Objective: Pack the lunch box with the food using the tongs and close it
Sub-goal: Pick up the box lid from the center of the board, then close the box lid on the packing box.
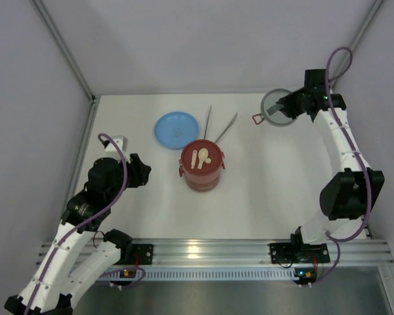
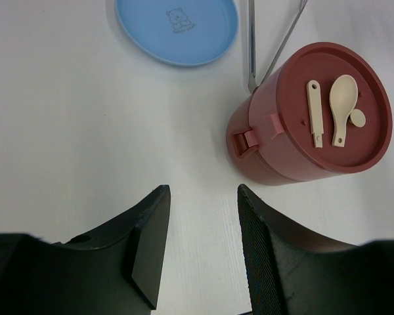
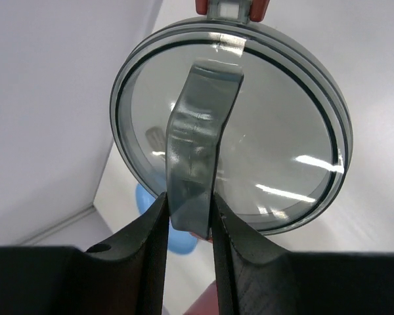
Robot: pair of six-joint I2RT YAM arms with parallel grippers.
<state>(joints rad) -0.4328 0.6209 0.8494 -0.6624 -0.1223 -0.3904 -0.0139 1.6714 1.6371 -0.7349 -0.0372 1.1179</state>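
Dead centre of the table (image 1: 118, 216) sits the lunch box (image 1: 200, 172), red tiers stacked, with its flat maroon lid (image 2: 374, 79) on and a cream spoon (image 2: 341, 105) lying on top. The tongs (image 2: 251, 46) lie on the table at its 12 o'clock, joined end right by the box, and the blue plate (image 2: 177, 29) is at 11. The right gripper (image 3: 189, 200) is way out at 2 o'clock, pinched tight on the handle of the grey top lid (image 3: 276, 131). The left gripper (image 2: 202, 190) hovers at 9 o'clock, jaws partway apart, nothing between them.
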